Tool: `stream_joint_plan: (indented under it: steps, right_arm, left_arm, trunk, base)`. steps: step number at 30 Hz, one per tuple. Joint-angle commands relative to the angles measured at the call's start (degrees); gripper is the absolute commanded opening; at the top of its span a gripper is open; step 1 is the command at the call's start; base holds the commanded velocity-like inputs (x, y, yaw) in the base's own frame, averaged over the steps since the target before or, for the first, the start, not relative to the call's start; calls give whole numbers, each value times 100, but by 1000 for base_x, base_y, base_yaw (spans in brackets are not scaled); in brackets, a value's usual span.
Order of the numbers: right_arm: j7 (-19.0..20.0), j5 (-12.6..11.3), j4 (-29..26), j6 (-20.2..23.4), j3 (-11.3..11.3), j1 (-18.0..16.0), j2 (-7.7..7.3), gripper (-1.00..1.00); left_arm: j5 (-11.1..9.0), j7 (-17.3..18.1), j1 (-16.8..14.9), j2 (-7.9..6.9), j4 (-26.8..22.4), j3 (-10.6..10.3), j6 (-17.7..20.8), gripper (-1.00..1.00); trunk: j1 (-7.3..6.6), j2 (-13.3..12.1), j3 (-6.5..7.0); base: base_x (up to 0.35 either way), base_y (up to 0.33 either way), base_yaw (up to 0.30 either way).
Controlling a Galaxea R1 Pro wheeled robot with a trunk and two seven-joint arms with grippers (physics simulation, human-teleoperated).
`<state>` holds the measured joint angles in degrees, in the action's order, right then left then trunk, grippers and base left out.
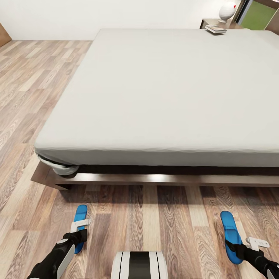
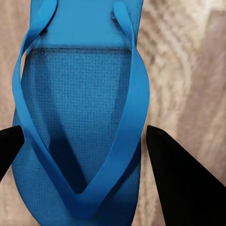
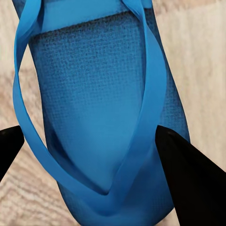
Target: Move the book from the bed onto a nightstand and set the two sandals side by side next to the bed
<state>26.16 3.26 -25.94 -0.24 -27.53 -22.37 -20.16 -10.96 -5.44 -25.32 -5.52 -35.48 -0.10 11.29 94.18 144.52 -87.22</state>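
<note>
Both sandals are bright blue: the left sandal (image 1: 80, 226) at seven o'clock, the right sandal (image 1: 231, 236) at five o'clock, each with a finely dotted, darker-shaded footbed and smooth blue straps. The bed (image 1: 166, 100) has an off-white mattress over a dark brown frame. The floor (image 1: 35, 89) shows grey-brown wood-grain planks. The left end effector's fingers (image 2: 181, 179) look black.

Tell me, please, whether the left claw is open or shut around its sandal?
Shut: in the left wrist view, the left claw's fingers are closed around the blue sandal.

Black arms with white panels; white jaws brackets; white trunk (image 1: 139, 265), black central stripe.
</note>
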Motion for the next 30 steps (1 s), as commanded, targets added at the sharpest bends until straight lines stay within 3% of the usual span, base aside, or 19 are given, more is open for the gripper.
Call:
stream_joint_plan:
  steps: [1,11,17,30]
  right_arm:
    - [46,34,1,-2,-43,-5,4,-100]
    - [63,33,-96,-11,-52,-5,0,-100]
    - [57,34,-203,-11,-59,-5,-2,-100]
    - [56,34,-209,-18,-59,-5,-2,-100]
  left_arm:
    - [-55,-27,1,-1,-12,-8,31,-100]
    - [-55,-27,1,-1,-12,-8,31,-100]
    - [-55,-27,1,-1,-12,-8,31,-100]
    - [-55,-27,1,-1,-12,-8,31,-100]
  trunk:
    - [-1,1,-3]
    - [-1,1,-3]
    - [15,9,-136]
    - [20,12,-180]
  base:
    - [0,0,0]
    - [0,0,0]
    - [0,0,0]
    - [0,0,0]
